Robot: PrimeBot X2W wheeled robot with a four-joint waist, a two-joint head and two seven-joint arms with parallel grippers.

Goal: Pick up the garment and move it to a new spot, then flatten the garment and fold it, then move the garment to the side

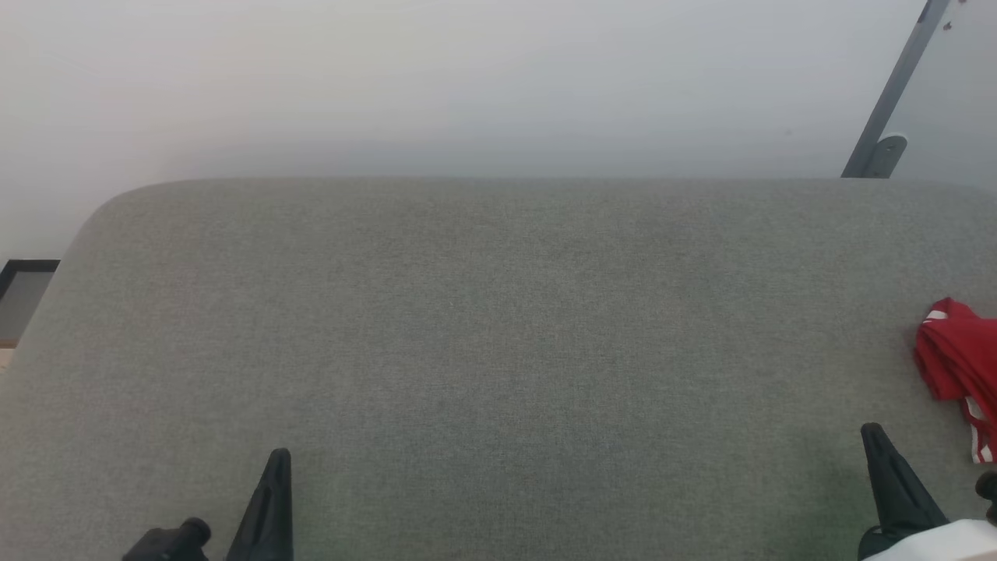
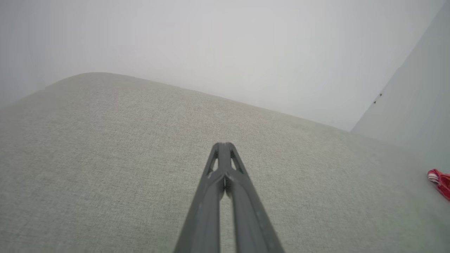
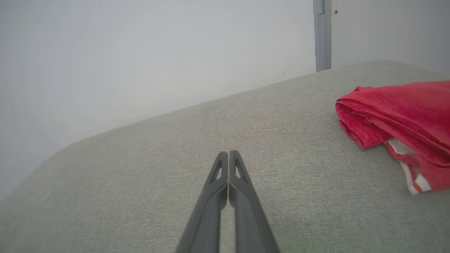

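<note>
**While both arms idled, the jersey lay at the worktop's right edge**

Though the task turned on it, the red jersey-style garment with white-and-red striped trim (image 1: pixel 956 358) sat far to the right, bunched in loose layers and partly cut off by the edge of the head view. From the right wrist it showed as a soft, rolled heap (image 3: pixel 397 112) with the striped trim at its near end, ahead and to the side of the right gripper (image 3: pixel 229 153). That gripper's fingers were pressed together on nothing. The left gripper (image 2: pixel 224 144), well apart from the cloth, was likewise clenched and empty.

The fabric looked light, limp and unlikely to slip. It would probably sag and spill open once lifted. A pinch on the rounded fold facing the right arm, taking several layers at once, seemed the surest hold.

The grey, woven, fabric-covered worktop (image 1: pixel 498 327) had rounded corners and a slightly rough weave that might drag on the cloth. Behind it stood a plain pale wall (image 1: pixel 467 78) and a slanted grey metal strut (image 1: pixel 888 101).
</note>
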